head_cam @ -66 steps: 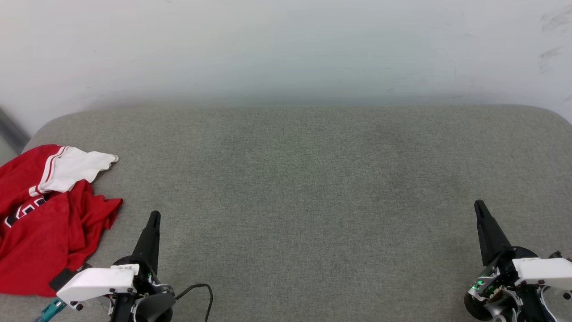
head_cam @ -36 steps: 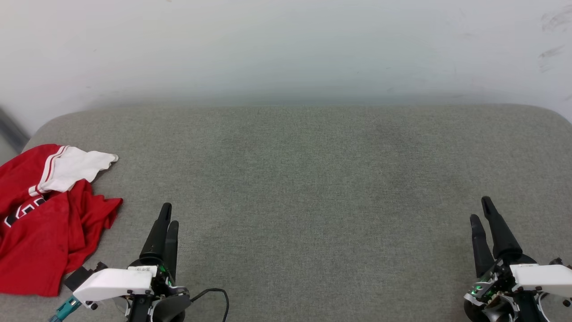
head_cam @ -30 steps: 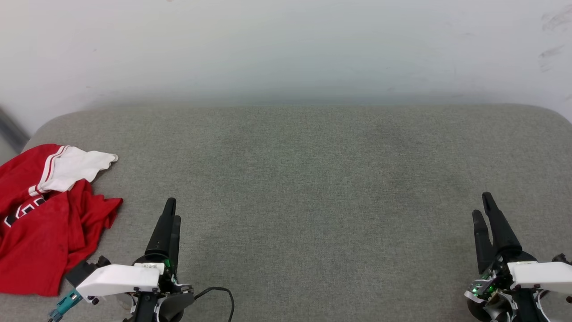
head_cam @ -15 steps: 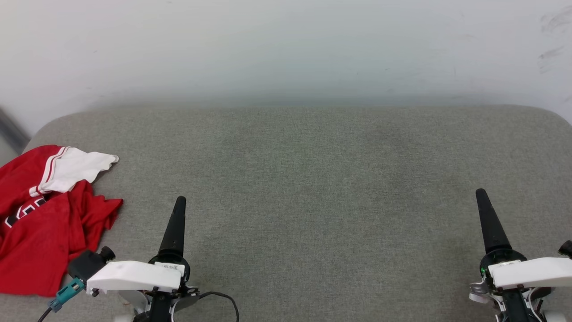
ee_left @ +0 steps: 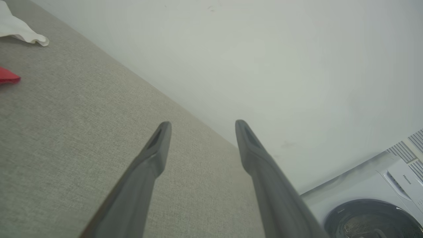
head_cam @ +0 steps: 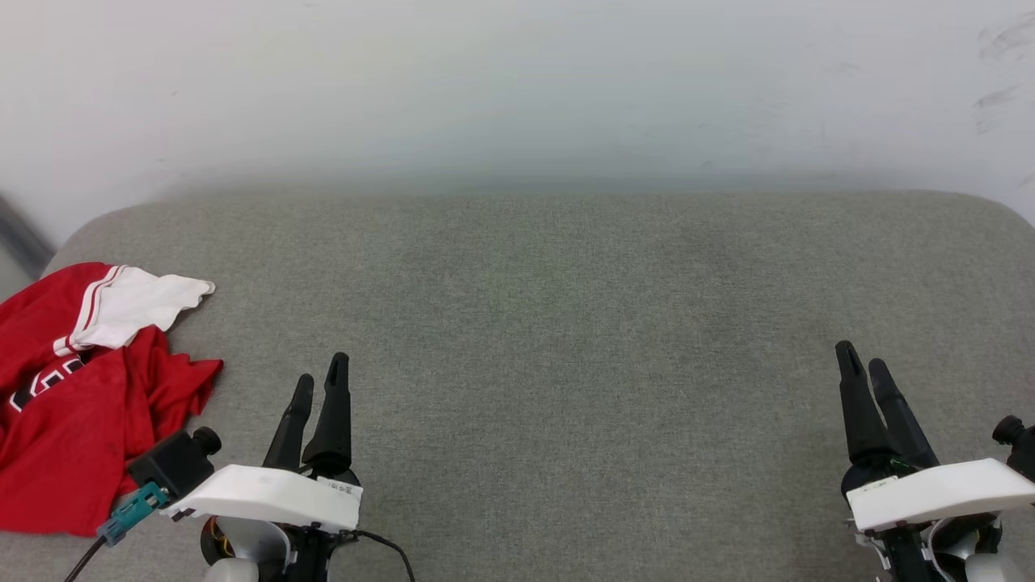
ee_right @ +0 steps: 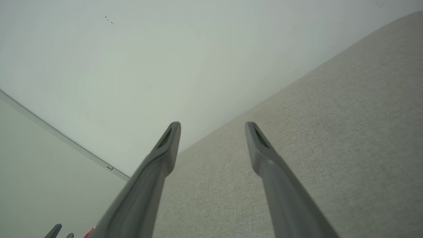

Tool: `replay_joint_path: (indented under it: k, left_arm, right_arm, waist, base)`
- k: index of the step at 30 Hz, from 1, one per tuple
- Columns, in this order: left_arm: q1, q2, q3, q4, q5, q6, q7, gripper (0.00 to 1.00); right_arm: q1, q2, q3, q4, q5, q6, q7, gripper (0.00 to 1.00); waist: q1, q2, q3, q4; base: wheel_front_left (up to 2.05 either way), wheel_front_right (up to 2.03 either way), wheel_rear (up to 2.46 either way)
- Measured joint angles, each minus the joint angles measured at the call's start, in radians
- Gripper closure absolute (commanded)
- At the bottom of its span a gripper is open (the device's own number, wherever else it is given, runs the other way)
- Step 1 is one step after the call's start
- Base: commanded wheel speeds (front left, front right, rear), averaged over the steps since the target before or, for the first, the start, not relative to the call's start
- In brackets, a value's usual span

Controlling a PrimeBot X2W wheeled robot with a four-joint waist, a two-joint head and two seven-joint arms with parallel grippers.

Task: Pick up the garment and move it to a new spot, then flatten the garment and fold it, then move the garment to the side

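The garment [head_cam: 73, 404], a red jersey with a white sleeve and part of a black number, lies crumpled at the left edge of the grey cushioned surface [head_cam: 566, 307]. A white sleeve tip and a red corner of the garment [ee_left: 19, 31] show at the upper left of the left wrist view. My left gripper [head_cam: 320, 378] hovers open and empty just right of the garment, apart from it. My right gripper [head_cam: 859, 360] stands open and empty at the lower right. In the wrist views the left gripper [ee_left: 200, 127] and the right gripper [ee_right: 211, 127] each hold nothing between their spread fingers.
A white wall [head_cam: 517, 89] runs behind the surface. A white washing machine [ee_left: 373, 205] shows at the lower right of the left wrist view. The left arm's cable [head_cam: 380, 541] trails near the front edge.
Both wrists have rolled, and each gripper now shows two separated fingers instead of being shut. The left gripper has drifted right. The garment has not moved.
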State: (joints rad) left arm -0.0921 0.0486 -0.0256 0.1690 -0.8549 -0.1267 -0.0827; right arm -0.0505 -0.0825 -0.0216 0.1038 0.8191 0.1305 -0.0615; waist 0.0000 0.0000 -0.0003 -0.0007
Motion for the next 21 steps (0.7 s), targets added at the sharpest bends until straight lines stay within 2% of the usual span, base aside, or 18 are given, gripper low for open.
replay_joint_path:
  k: [11,21]
  left_arm:
    - [-0.001,0.007,-0.012,-0.017,0.215,0.025,-0.031,0.00]
    - [-0.008,0.031,-0.033,-0.016,0.350,0.047,-0.061,0.00]
  right_arm:
    - [0.000,-0.001,0.003,-0.032,-0.221,0.000,-0.004,0.00]
    - [0.006,0.003,-0.004,-0.038,-0.375,0.000,0.018,0.00]
  waist:
    - [0.0000,0.0000,0.000,-0.002]
    - [0.0000,0.0000,-0.001,-0.002]
  base:
    - [0.00,0.00,0.00]
    - [0.00,0.00,0.00]
